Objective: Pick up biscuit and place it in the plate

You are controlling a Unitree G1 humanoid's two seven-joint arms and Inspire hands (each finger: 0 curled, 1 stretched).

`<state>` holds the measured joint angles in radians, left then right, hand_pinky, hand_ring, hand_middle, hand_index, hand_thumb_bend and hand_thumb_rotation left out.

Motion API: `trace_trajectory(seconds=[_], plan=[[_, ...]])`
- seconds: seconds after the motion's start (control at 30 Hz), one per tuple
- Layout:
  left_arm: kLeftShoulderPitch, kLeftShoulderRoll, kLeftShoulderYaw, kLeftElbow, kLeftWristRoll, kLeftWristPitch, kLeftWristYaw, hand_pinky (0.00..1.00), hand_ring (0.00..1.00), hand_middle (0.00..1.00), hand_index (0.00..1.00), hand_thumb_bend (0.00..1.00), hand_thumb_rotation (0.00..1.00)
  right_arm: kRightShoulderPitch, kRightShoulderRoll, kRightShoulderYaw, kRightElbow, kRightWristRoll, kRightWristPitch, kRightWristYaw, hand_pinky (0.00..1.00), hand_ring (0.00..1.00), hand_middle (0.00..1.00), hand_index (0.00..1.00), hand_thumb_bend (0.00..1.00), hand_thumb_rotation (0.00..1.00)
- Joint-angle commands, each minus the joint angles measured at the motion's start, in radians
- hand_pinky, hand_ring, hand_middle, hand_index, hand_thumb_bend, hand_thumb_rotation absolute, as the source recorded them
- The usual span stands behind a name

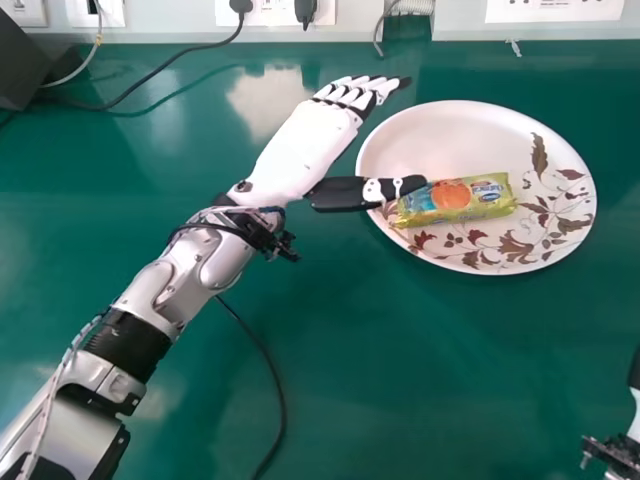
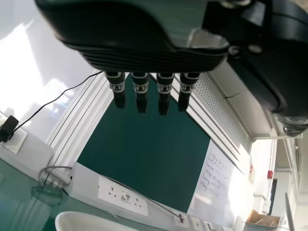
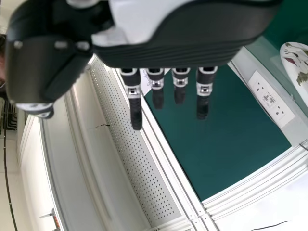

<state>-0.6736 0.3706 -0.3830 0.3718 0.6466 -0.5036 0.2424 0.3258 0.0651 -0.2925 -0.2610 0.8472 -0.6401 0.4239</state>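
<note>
Pointing its thumb at the biscuit [image 1: 465, 198], the left robot hand [image 1: 305, 148] gapes.

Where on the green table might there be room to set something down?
Bare table: this side of the plate, between the black cable and the right arm; also left of the left arm, short of the far cables. Crowded: the plate's left rim, where the left hand's thumb is at the biscuit pack.
</note>
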Motion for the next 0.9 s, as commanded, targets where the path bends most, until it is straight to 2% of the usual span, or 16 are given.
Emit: trace_trajectory(seconds=[0.0, 0.37, 0.63, 0.87], plan=[[0.056, 0.021, 0.033, -0.062, -0.023, 0.008, -0.033, 1.0, 1.0, 1.0, 1.0, 1.0, 0.67, 0.0, 0.034, -0.011, 0.01, 0.011, 0.001, 0.012, 0.85, 1.0, 1.0, 0.82, 0.85, 0.19], [0.191, 0.03, 0.119, -0.201, -0.109, 0.017, -0.12, 1.0, 1.0, 1.0, 1.0, 1.0, 0.65, -0.003, 0.037, -0.016, 0.017, 0.01, 0.013, 0.0, 0.91, 1.0, 1.0, 0.82, 0.82, 0.23], [0.273, 0.028, 0.17, -0.286, -0.147, 0.014, -0.141, 1.0, 1.0, 1.0, 1.0, 1.0, 0.65, 0.0, 0.043, -0.016, 0.013, 0.008, 0.018, -0.007, 0.91, 1.0, 1.0, 0.81, 0.83, 0.2], [0.321, 0.02, 0.207, -0.332, -0.212, 0.005, -0.177, 1.0, 1.0, 1.0, 1.0, 1.0, 0.65, -0.003, 0.035, -0.021, 0.019, 0.011, 0.021, 0.002, 0.9, 1.0, 1.0, 0.82, 0.83, 0.18]])
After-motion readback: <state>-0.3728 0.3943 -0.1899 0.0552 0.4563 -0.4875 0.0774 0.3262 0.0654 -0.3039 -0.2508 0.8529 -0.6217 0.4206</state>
